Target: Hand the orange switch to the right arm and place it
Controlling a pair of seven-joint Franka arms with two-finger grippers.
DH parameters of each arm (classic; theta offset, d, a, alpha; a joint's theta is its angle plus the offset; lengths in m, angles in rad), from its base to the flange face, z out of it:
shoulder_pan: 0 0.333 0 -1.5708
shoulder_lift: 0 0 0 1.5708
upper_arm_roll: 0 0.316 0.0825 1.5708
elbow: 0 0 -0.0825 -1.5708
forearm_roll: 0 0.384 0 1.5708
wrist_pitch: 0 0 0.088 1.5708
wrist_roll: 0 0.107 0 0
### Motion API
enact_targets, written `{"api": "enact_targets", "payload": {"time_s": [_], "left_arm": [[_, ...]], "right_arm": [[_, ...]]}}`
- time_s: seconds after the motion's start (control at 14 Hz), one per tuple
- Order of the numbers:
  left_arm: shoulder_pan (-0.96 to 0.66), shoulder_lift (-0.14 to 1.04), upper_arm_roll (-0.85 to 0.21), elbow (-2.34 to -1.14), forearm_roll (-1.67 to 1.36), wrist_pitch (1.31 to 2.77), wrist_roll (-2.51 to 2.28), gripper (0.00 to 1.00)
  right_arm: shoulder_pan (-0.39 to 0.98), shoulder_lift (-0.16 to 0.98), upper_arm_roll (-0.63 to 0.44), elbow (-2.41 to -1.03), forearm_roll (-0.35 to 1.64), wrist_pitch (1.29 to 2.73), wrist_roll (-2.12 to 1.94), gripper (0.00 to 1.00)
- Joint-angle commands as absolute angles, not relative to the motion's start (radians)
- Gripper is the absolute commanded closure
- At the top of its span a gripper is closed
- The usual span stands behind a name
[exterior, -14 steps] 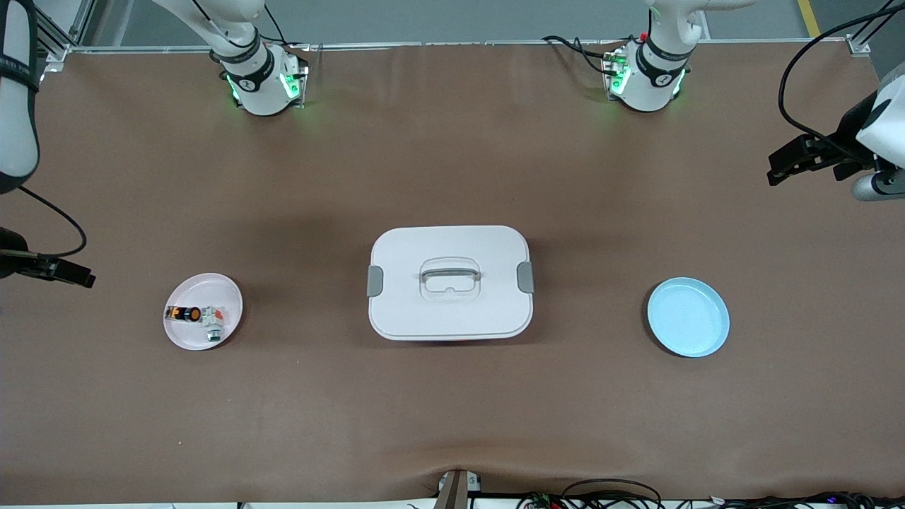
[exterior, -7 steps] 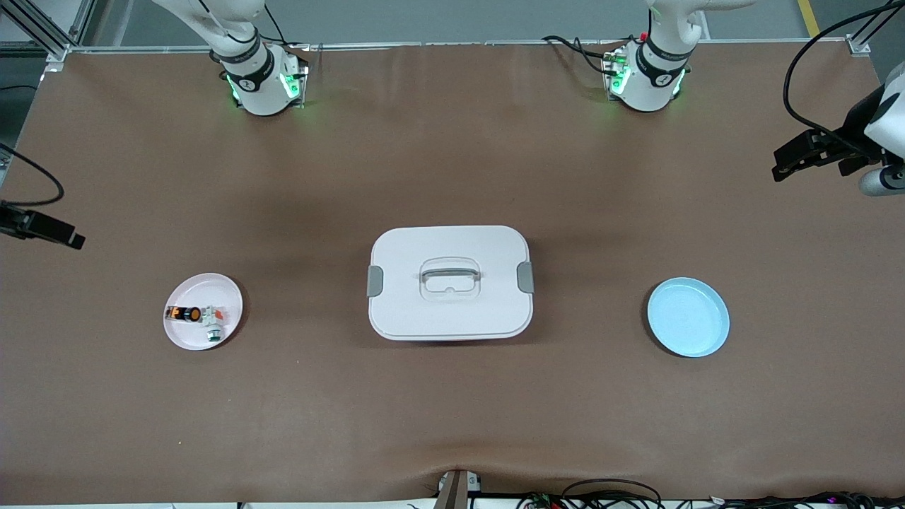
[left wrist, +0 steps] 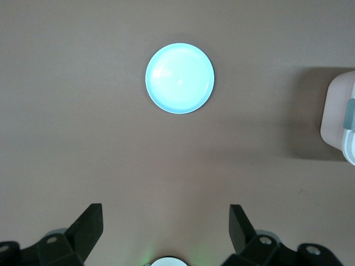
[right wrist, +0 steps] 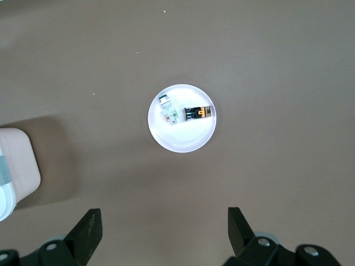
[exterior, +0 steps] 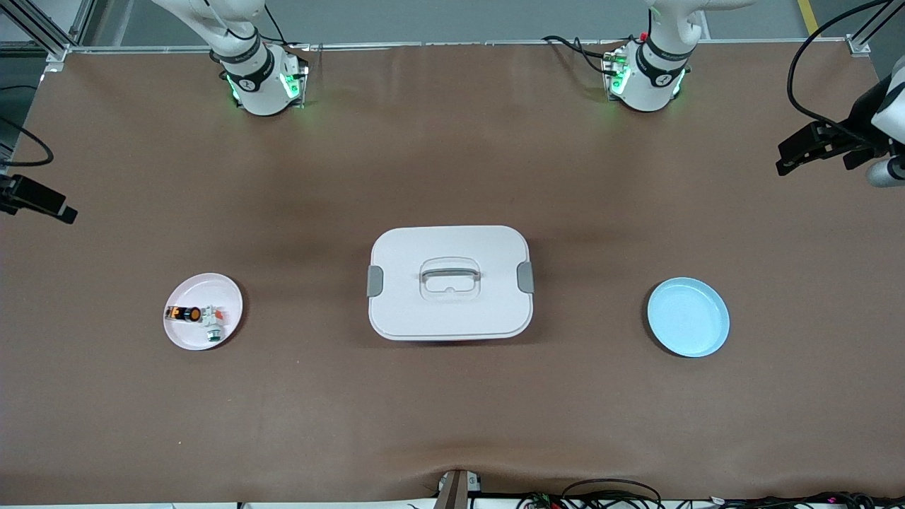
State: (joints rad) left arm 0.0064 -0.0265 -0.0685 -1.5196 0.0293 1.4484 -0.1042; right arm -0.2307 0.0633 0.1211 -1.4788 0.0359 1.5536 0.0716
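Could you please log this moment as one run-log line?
orange switch: on white plate | left gripper: open, above blue plate | right gripper: open, above white plate

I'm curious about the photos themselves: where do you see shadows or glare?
Front view: a soft dark shadow lies on the table around the white lidded box. Left wrist view: the blue plate is washed pale by glare. Right wrist view: the orange switch on the white plate is sharp.
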Motion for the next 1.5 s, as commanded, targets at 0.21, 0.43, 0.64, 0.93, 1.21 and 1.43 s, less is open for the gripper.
{"api": "enact_targets", "payload": {"time_s": [0.21, 0.43, 0.64, 0.93, 1.21, 1.43], "left_arm": [[0.009, -0.061, -0.066, -1.546, 0.034, 1.433, -0.052, 0.00], [0.008, -0.058, -0.069, -1.531, 0.029, 1.433, -0.063, 0.00], [0.000, -0.051, -0.072, -1.514, 0.031, 1.433, -0.063, 0.00], [0.000, -0.049, -0.072, -1.505, 0.032, 1.433, -0.063, 0.00], [0.000, -0.043, -0.072, -1.489, 0.025, 1.431, -0.057, 0.00], [-0.002, -0.043, -0.074, -1.491, 0.029, 1.427, -0.051, 0.00]], "right_arm": [[-0.178, 0.012, 0.100, -1.525, 0.035, 1.534, 0.043, 0.00], [-0.059, 0.015, -0.044, -1.525, 0.037, 1.517, 0.031, 0.00], [-0.066, 0.017, -0.052, -1.523, 0.035, 1.517, -0.052, 0.00], [-0.064, 0.017, -0.048, -1.525, 0.029, 1.520, -0.057, 0.00], [-0.058, 0.017, -0.046, -1.525, 0.028, 1.523, -0.054, 0.00], [-0.057, 0.018, -0.045, -1.526, 0.028, 1.531, -0.054, 0.00]]}}
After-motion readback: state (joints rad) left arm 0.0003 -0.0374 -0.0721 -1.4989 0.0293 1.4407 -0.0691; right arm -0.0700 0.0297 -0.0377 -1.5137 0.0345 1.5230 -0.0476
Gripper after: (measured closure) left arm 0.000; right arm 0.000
